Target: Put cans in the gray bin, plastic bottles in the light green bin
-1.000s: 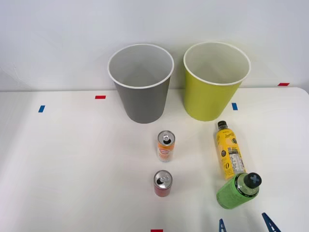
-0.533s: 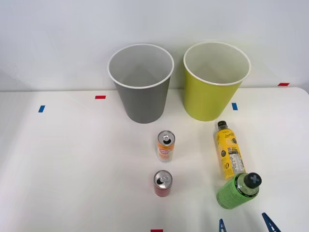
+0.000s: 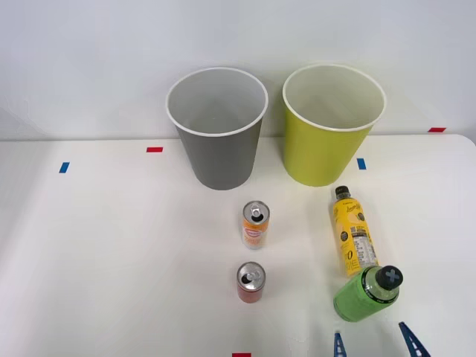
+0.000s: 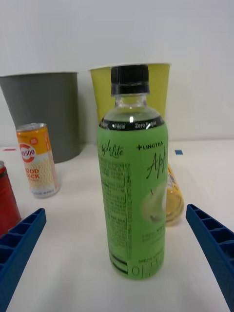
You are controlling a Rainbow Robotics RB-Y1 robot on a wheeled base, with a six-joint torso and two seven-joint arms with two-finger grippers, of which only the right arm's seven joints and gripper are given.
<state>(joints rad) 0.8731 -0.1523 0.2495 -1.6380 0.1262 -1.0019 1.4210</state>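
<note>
The bright green plastic bottle (image 3: 366, 294) (image 4: 134, 195) stands upright with its black cap on, near the table's front right. My right gripper (image 3: 374, 343) (image 4: 116, 214) is open just in front of it, one blue finger (image 4: 19, 248) on each side and neither touching it. Just behind it the yellow plastic bottle (image 3: 352, 232) (image 4: 174, 197) lies on its side. The orange-and-white can (image 3: 255, 224) (image 4: 38, 158) and the red can (image 3: 251, 282) (image 4: 7, 200) stand upright to the left. The gray bin (image 3: 219, 160) (image 4: 46, 112) and the light green bin (image 3: 320, 152) (image 4: 102, 92) stand at the back.
Small red and blue tape marks (image 3: 155, 149) dot the white table (image 3: 111, 245). A white wall rises right behind the bins. The table's right edge runs well clear of the bottles.
My gripper's fingertips have crept slightly forward toward the green bottle. The bottles, cans and bins have not moved.
</note>
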